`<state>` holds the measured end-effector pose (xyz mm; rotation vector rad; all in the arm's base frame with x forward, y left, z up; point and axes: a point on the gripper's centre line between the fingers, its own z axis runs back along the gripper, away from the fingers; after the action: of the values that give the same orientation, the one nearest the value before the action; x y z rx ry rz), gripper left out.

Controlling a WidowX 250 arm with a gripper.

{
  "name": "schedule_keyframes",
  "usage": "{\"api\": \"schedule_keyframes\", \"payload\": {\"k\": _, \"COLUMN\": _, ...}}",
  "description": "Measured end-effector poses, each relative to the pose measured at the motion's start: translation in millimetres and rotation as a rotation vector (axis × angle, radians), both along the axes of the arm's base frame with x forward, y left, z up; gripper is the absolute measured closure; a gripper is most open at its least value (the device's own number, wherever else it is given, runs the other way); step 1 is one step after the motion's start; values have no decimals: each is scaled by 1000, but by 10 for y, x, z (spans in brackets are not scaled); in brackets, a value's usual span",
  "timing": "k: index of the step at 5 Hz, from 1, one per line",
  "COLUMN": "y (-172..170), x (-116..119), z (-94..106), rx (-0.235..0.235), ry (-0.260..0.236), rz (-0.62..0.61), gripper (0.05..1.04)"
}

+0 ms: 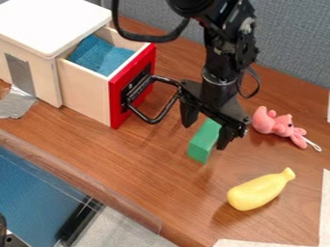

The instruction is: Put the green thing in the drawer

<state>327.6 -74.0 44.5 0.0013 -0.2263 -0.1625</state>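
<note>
The gripper (pixel 204 137) hangs over the green block (pixel 202 143) near the middle of the camera view, its fingers spread wide. The block lies on the table, its upper end partly hidden under the gripper; one finger is to its left, the other at its right side. Whether either touches it, I cannot tell. At the upper left, the drawer (pixel 132 85) with its red front and black handle is pulled out of the wooden cabinet, and a blue cloth (pixel 102 55) lies inside it.
A pink plush toy (pixel 281 125) lies right of the gripper. The yellow squash-like toy (pixel 260 190) is at the lower right. The cabinet (pixel 40 29) has a white top and stands left of the arm. The table's wooden front edge (pixel 84 179) runs along the lower left.
</note>
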Motion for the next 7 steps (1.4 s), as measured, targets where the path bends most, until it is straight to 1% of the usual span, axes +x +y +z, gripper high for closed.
{"api": "schedule_keyframes", "payload": {"k": 1, "y": -20, "x": -1, "z": -72, "rx": 10, "ry": 8, "rz": 3, "gripper": 83}}
{"api": "schedule_keyframes", "payload": {"k": 2, "y": -12, "x": 13, "z": -104, "rx": 16, "ry": 4, "rz": 5, "gripper": 83}}
{"api": "schedule_keyframes", "payload": {"k": 3, "y": -7, "x": -16, "z": -154, "rx": 19, "ry": 6, "rz": 1, "gripper": 120}}
{"api": "schedule_keyframes", "payload": {"k": 4, "y": 10, "x": -95, "z": -227, "rx": 22, "ry": 22, "rz": -19, "gripper": 401}}
{"api": "schedule_keyframes", "payload": {"k": 5, "y": 43, "x": -182, "z": -232, "rx": 18, "ry": 34, "rz": -20, "gripper": 512}}
{"api": "schedule_keyframes", "payload": {"k": 6, "y": 32, "x": -188, "z": -21, "rx": -7, "ry": -8, "rz": -30, "gripper": 512}}
{"api": "schedule_keyframes", "payload": {"k": 7, "y": 24, "x": -200, "z": 245, "rx": -38, "ry": -57, "rz": -41, "gripper": 512}}
